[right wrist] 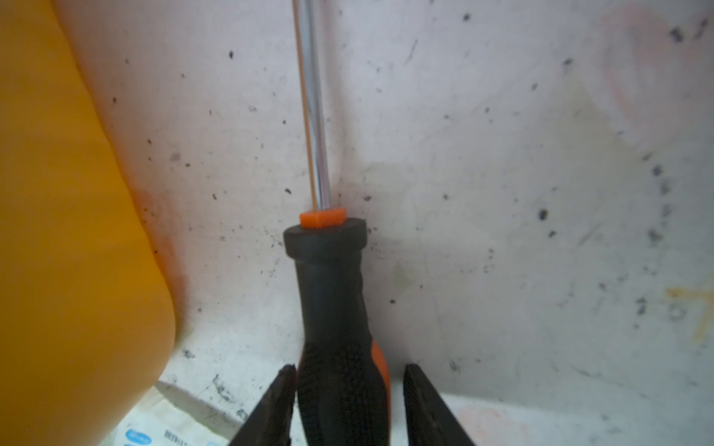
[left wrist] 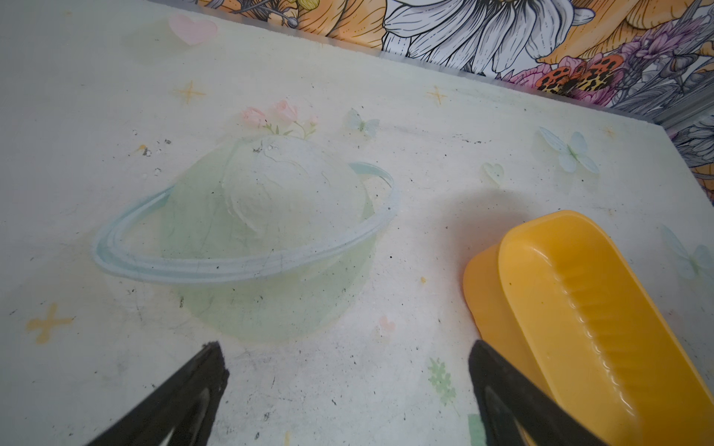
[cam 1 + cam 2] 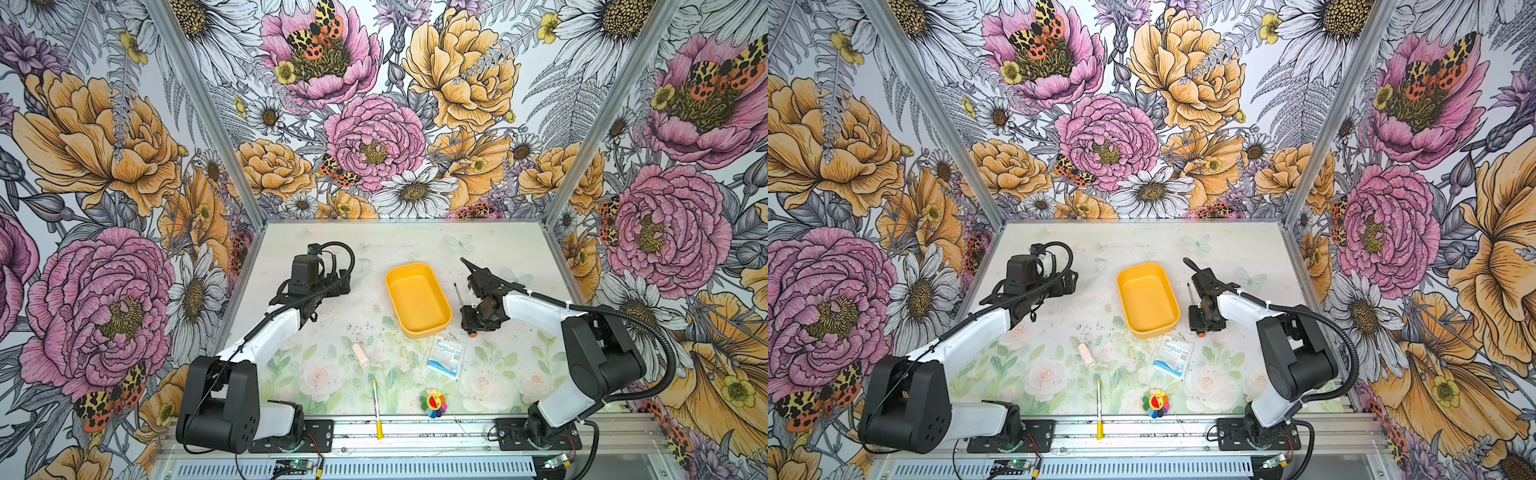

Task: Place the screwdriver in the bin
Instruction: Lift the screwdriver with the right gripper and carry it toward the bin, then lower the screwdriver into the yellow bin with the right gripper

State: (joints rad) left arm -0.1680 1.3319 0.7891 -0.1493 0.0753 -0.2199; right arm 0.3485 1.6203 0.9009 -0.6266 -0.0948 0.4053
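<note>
On the table point(image 3: 415, 245), right gripper point(image 1: 349, 370) jaws narrowly straddle the screwdriver point(image 1: 332, 293) handle, one just clear; left gripper point(image 2: 346, 347) jaws wide.

arms point(image 3: 274, 328): white shells, black joints | cables point(image 3: 670, 361): black corrugated conduit | left end effector point(image 2: 345, 347): black tapered fingers point(image 2: 185, 397)

The bin point(image 3: 417, 297) is plain yellow-orange, and the screwdriver point(image 1: 336, 309) has a black dimpled handle with orange trim and a silvery shaft. The table point(image 3: 415, 245) is pale and dark-specked, printed with faded pink roses, green leaves, blue butterflies and a ringed green planet. The walls point(image 3: 374, 137) carry large pink, orange and white flowers with spotted moths.
</note>
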